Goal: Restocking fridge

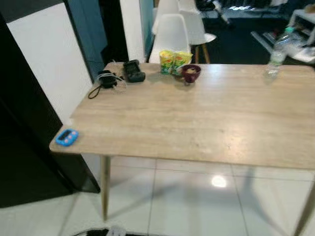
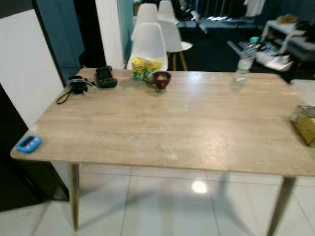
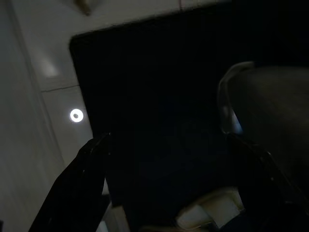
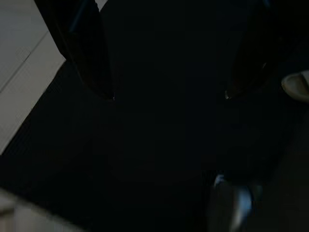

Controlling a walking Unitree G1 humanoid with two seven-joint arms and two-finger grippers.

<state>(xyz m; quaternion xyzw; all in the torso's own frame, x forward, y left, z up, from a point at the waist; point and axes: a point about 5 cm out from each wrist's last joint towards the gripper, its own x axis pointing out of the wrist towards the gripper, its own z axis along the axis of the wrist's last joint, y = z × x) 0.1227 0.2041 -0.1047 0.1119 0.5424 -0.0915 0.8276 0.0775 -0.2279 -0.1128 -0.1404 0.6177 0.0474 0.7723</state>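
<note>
Left eye view: wooden table (image 1: 206,118) bearing two yellow packets (image 1: 173,61) at the back edge. Left gripper (image 3: 164,159) and right gripper (image 4: 169,94) hang spread, empty. Approach step, judged; next, reaching the packets.

head views bright, soft | floor (image 1: 219,182) glare | wrist views dark
</note>
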